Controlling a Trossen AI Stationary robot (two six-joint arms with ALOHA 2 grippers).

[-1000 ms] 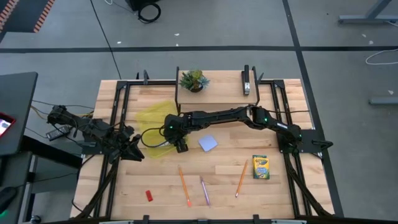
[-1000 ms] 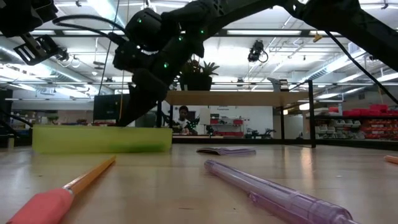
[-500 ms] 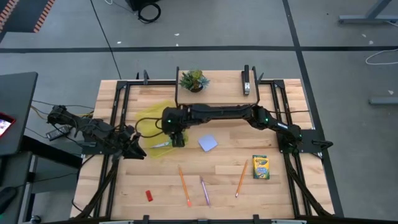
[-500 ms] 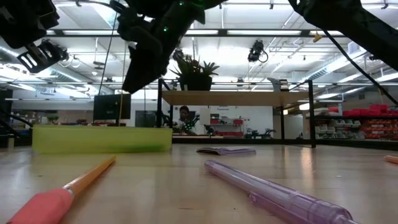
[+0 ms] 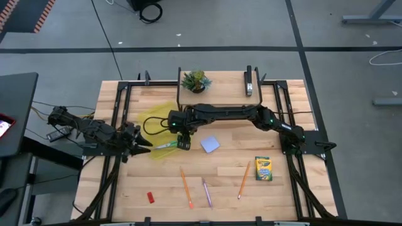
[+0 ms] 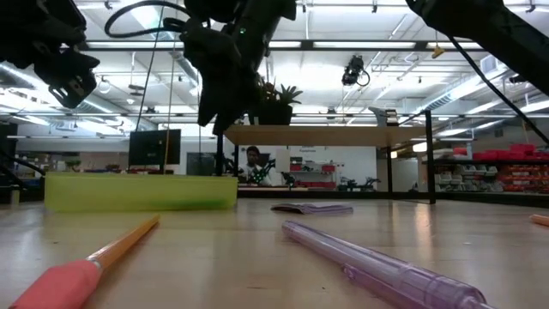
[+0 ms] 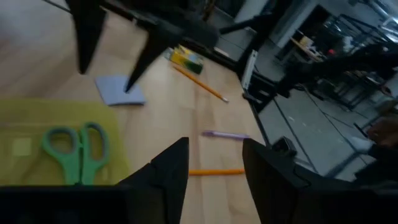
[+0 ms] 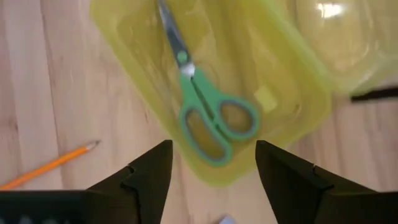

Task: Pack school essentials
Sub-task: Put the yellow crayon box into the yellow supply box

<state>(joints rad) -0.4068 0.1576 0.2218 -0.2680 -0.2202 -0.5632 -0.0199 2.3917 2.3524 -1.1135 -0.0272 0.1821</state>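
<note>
**Scissors lie in the yellow tray, both grippers parted and empty**

The right gripper [image 8: 211,171] hangs above the translucent yellow-green plastic tray [image 8: 283,74], its two dark fingers spread with nothing between them. Directly below, the green-handled scissors [image 8: 202,102] lie flat inside the tray, blades pointing away from the handles. In the high view this gripper [image 5: 183,142] sits over the tray's edge nearest the pale blue square notepad [image 5: 210,144], and the arm hides part of the tray.

The left gripper [image 7: 214,171] waits at the tray's other side, its fingers also apart and empty; only their tips show in its wrist view.

Farther out on the wooden table [image 5: 276,194] lie the yellow-green crayon box [image 5: 263,169], two orange pencils [image 5: 186,187], the purple pen [image 5: 206,192] and the small red eraser [image 5: 151,197]. The low view sees the tray only as a blurred band.
</note>
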